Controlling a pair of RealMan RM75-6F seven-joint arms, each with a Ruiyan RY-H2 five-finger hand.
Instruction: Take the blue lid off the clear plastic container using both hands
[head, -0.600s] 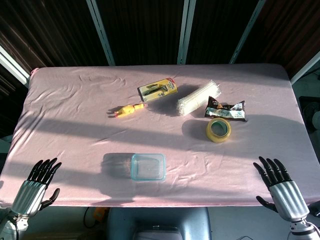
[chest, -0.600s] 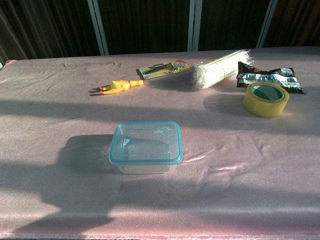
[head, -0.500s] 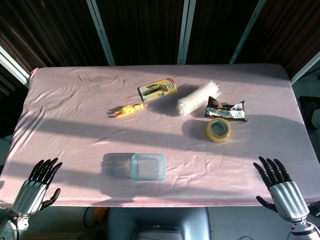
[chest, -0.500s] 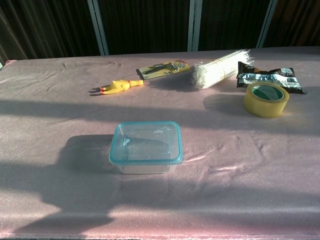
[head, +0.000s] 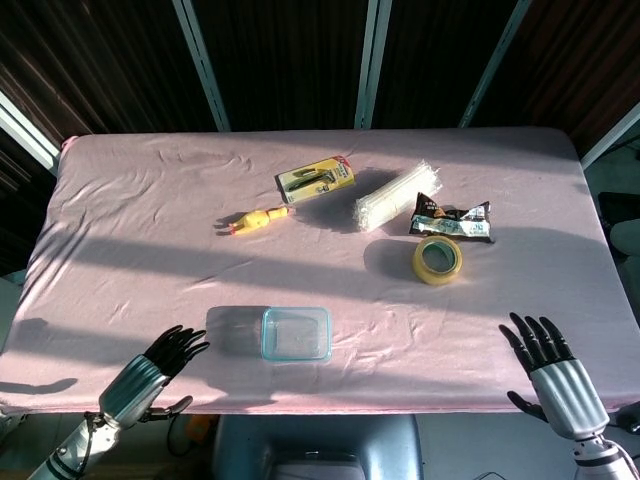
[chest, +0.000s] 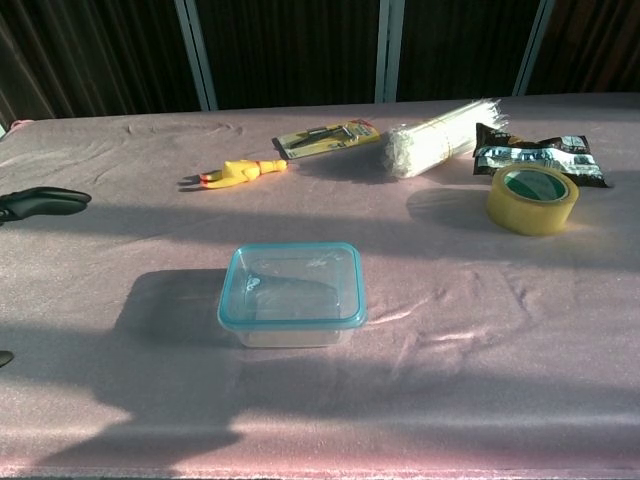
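The left hand (head: 160, 362) hovers with fingers spread and holds nothing, at the near edge of the desk (head: 120, 250). Just to its right stands the clear plastic container (head: 296, 335), its blue lid (chest: 291, 283) on. The right hand (head: 545, 365), fingers likewise splayed and empty, is well apart, far right of the container.

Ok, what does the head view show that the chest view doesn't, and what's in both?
Only the head view shows the right hand and most of the left hand, both open at the near table edge and holding nothing. Only the chest view shows the container's clear side wall under the blue lid. Both show the clear plastic container with its lid on, the yellow toy, the tape roll and the pink tablecloth.
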